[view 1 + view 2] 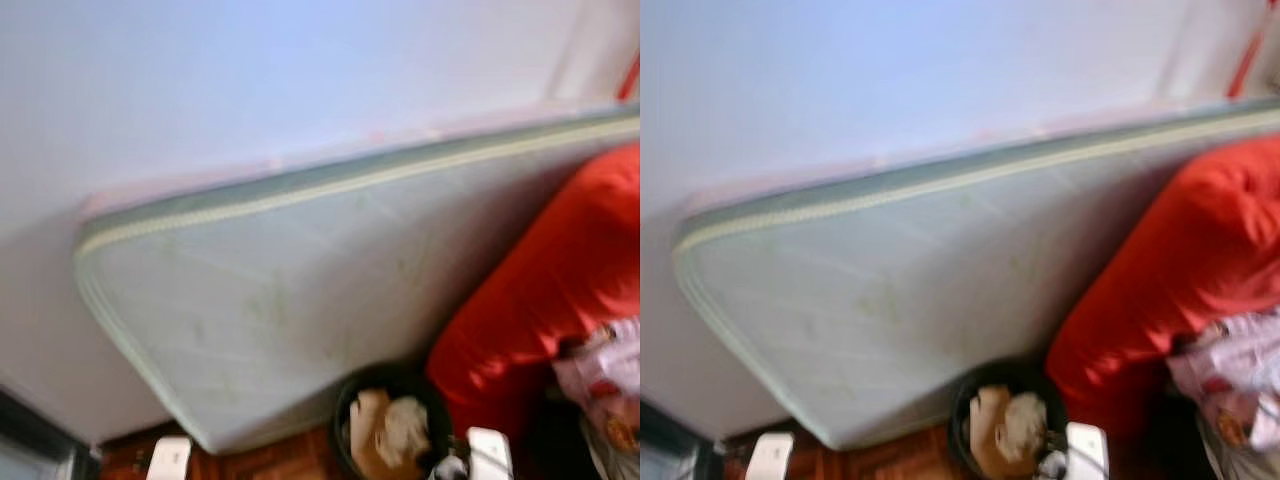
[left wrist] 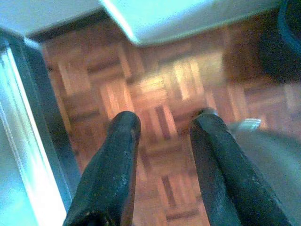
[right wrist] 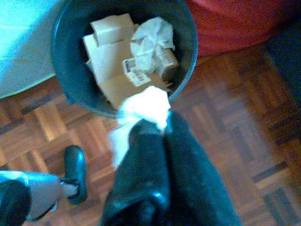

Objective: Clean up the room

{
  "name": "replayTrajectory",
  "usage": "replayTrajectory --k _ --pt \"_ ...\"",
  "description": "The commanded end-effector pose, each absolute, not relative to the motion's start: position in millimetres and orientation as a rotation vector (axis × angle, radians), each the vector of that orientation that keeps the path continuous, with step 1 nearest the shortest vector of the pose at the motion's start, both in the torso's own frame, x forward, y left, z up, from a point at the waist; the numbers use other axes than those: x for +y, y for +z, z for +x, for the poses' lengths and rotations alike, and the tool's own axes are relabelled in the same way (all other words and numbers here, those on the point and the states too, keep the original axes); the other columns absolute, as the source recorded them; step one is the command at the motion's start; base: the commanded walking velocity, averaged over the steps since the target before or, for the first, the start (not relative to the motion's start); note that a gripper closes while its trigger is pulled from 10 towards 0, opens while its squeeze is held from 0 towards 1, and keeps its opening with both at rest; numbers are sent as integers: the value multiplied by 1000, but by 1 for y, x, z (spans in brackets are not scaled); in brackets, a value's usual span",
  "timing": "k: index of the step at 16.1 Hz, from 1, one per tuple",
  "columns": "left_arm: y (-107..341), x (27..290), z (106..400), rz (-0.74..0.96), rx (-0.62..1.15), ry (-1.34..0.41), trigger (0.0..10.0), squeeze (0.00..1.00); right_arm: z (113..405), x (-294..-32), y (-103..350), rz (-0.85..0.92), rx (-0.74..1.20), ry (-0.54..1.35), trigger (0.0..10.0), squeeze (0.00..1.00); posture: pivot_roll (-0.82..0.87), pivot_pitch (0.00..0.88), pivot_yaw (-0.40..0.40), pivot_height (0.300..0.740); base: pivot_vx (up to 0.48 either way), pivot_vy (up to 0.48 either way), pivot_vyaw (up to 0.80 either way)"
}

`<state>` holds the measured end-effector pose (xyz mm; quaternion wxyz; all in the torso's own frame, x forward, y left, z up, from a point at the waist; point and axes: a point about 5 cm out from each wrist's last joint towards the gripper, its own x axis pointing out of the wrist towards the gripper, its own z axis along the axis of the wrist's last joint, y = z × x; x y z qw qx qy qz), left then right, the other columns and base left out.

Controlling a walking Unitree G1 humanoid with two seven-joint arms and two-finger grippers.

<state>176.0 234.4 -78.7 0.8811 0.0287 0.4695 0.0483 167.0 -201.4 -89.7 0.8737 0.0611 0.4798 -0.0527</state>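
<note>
A dark round bin (image 3: 75,89) stands on the parquet floor, holding cardboard pieces (image 3: 110,61) and a crumpled clear wrapper (image 3: 150,40); the bin (image 1: 390,385) also appears at the bottom of the left eye view. My right gripper (image 3: 157,125) is shut on a wad of white paper (image 3: 143,108), held just at the bin's near rim. My left gripper (image 2: 162,125) hangs open above bare parquet with nothing between its fingers.
A pale mattress (image 1: 300,290) leans on its side against the white wall. A red cushion or bag (image 1: 545,290) rests to the right of the bin, with a pink patterned cloth (image 1: 610,375) beside it. A metal door frame (image 2: 42,141) runs along the floor's edge.
</note>
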Motion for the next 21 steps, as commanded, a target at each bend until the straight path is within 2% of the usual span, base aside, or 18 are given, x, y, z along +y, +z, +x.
replayTrajectory --k 1,5,10,18,19,20,21 --pt "-75 231 185 29 946 114 10000 0 164 -211 -89 117 1006 -129 10000 0 83 0 16 740 0 0 0" --pt "-67 229 201 -10 894 124 10000 0 184 -209 -80 76 944 -57 10000 0 76 0 5 740 0 0 0" --pt "-64 217 212 -33 879 110 10000 0 194 -221 -72 56 915 -50 10000 0 72 20 -36 740 0 0 0" --pt "-50 225 226 66 727 96 10000 0 205 -220 -63 128 771 -63 10000 0 104 68 0 740 0 0 0" --pt "-47 225 229 93 686 95 10000 0 206 -221 -62 128 750 -59 10000 0 107 67 0 740 0 0 0" --pt "-24 219 253 84 488 82 10000 0 206 -222 -60 134 716 -69 10000 0 107 67 -4 740 0 0 0" --pt "-10 217 265 122 392 68 10000 0 206 -223 -59 152 687 -83 10000 0 110 71 -10 740 0 0 0"
